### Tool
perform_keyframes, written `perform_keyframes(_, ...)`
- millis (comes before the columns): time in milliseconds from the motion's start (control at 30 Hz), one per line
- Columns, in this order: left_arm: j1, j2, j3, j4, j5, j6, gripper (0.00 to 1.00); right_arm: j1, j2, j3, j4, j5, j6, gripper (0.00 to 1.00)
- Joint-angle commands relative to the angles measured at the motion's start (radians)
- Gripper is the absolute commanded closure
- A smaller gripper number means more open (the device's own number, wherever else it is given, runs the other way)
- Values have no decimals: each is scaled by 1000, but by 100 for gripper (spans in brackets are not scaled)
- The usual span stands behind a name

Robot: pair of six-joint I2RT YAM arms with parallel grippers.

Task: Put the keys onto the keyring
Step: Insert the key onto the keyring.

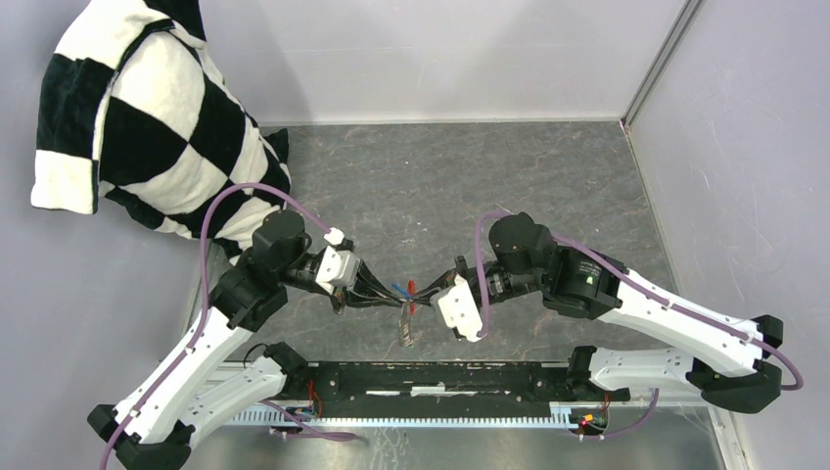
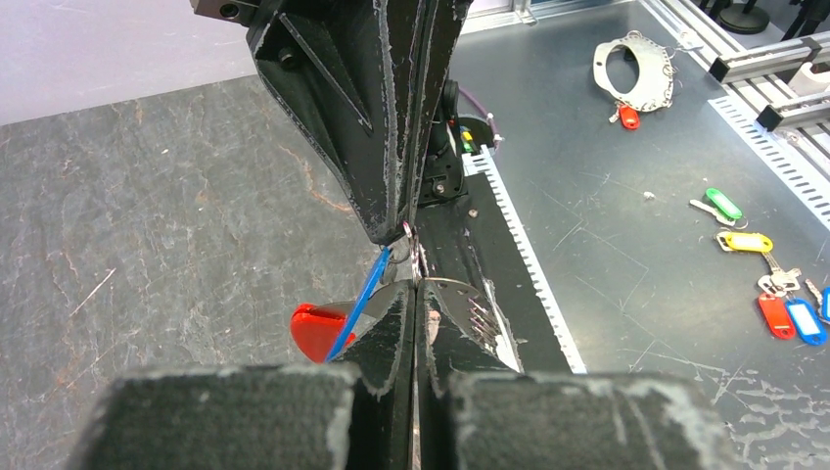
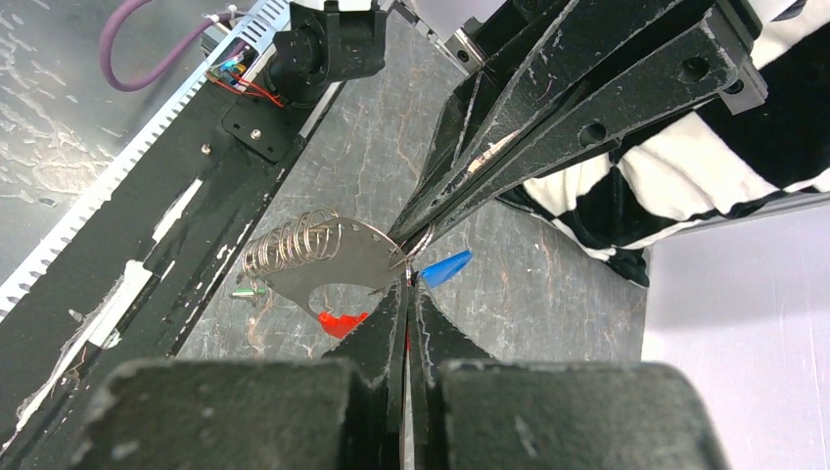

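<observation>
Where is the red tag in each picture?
Top external: red tag, dead centre.
Left wrist: red tag, lower middle, slightly left.
Right wrist: red tag, low middle.
Landmark: the blue key sits right beside it in all three.

No legible text, brand, number or sign in any view. Small green mark (image 1: 590, 277) on black joint of right arm (image 1: 666, 308) was too small to read. Label window of yellow key tag (image 2: 746, 242), on metal surface beyond worktop, was too small to read.
</observation>
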Motion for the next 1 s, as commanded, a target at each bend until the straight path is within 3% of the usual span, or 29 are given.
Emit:
perform_keyframes(0,-2,-10,37,-9,33,42,98,9,3,58,19,-7,-6,100)
perform_keyframes(967,-2,5,55,-82,24,102,98,34,33,100,7,-20,-7,100)
